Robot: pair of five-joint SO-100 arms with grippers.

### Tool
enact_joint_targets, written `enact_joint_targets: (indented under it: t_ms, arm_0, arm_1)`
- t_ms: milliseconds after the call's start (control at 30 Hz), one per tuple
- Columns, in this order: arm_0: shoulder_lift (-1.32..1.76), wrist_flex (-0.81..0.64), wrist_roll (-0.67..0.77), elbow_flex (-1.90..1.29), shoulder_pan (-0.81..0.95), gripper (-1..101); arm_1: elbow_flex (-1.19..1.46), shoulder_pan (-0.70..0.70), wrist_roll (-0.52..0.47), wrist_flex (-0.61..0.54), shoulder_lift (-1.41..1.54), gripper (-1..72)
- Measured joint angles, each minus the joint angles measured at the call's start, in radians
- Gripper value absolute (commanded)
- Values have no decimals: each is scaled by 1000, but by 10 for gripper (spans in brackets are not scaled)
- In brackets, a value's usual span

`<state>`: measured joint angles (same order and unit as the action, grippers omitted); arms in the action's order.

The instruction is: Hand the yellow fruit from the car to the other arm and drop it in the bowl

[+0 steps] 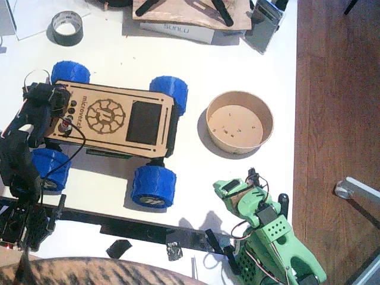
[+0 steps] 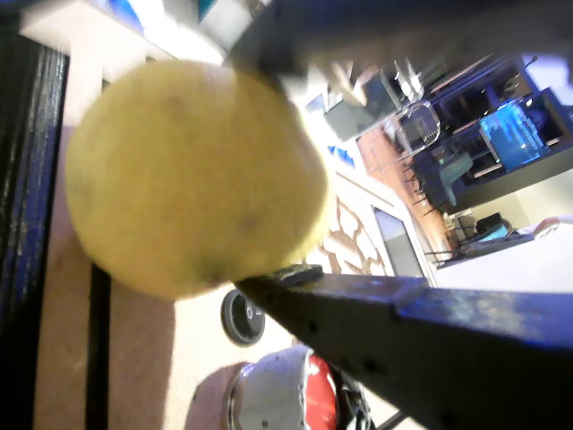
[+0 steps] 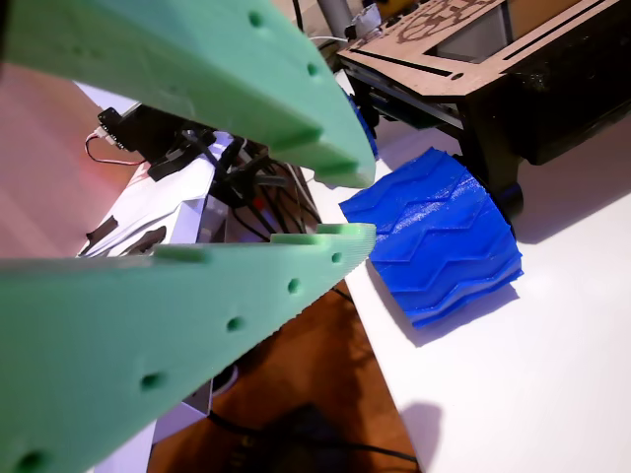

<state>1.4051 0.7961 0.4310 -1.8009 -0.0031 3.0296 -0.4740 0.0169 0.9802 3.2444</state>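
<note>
The car (image 1: 127,93), light wood with blue wheels, stands on the left half of the white table. My black left gripper (image 1: 50,105) sits over the car's left end. In a wrist view this left gripper (image 2: 279,161) is shut on the yellow fruit (image 2: 179,179), held between its dark fingers, with the car's red button (image 2: 309,394) below. The fixed view hides the fruit behind the gripper. The bowl (image 1: 237,146) stands right of the car with only crumbs inside. The green right gripper (image 1: 236,191) hovers low near the front edge, and in a wrist view it (image 3: 357,202) is open with nothing in it, facing a blue wheel (image 3: 444,236).
A grey tape roll (image 1: 66,28) and a box with clutter (image 1: 190,28) lie along the back. The table ends at the right edge (image 1: 295,148) over a wooden floor. A black rail (image 1: 148,228) runs along the front, and striped fabric (image 1: 89,273) shows at the bottom.
</note>
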Motion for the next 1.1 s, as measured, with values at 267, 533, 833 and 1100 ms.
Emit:
enact_joint_targets:
  t_ms: [267, 533, 833, 1100]
  arm_0:
    - [0, 0, 0, 0, 0, 1]
    - [9, 44, -3, 3, 0, 1]
    - [285, 204, 5, -2, 3, 0]
    - [649, 49, 163, -313, 58, -1]
  arm_1:
    - [0, 0, 0, 0, 0, 0]
    - [0, -5, 0, 0, 0, 0]
    - [0, -5, 0, 0, 0, 0]
    - [0, -5, 0, 0, 0, 0]
